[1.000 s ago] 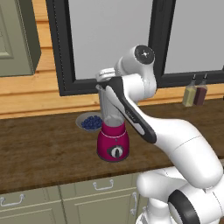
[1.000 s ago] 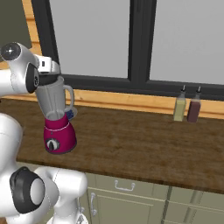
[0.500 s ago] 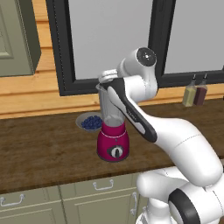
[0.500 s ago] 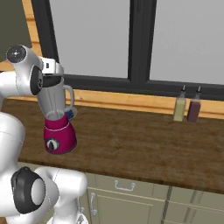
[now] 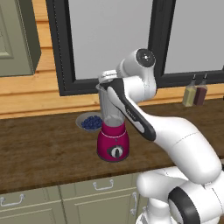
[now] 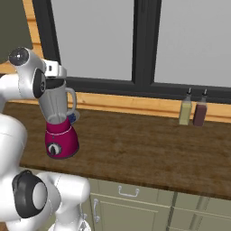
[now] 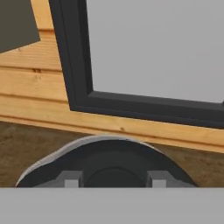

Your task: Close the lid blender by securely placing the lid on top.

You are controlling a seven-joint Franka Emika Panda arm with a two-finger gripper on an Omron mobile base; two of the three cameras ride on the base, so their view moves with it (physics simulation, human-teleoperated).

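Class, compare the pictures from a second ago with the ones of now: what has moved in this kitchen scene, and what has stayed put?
The arm's upper joints have swung a little to the right above the blender. The gripper stays over the jar's mouth with the black lid between its fingertips; nothing was let go. The blender, the bowl of blueberries and the two bottles have not moved.

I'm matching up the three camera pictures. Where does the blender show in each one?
Left base view: blender at centre, arm crossing its jar top.
Right base view: blender at left, on the counter.
Hand view: its dark round top at bottom centre.
Shared landmark: the black window frame behind it.
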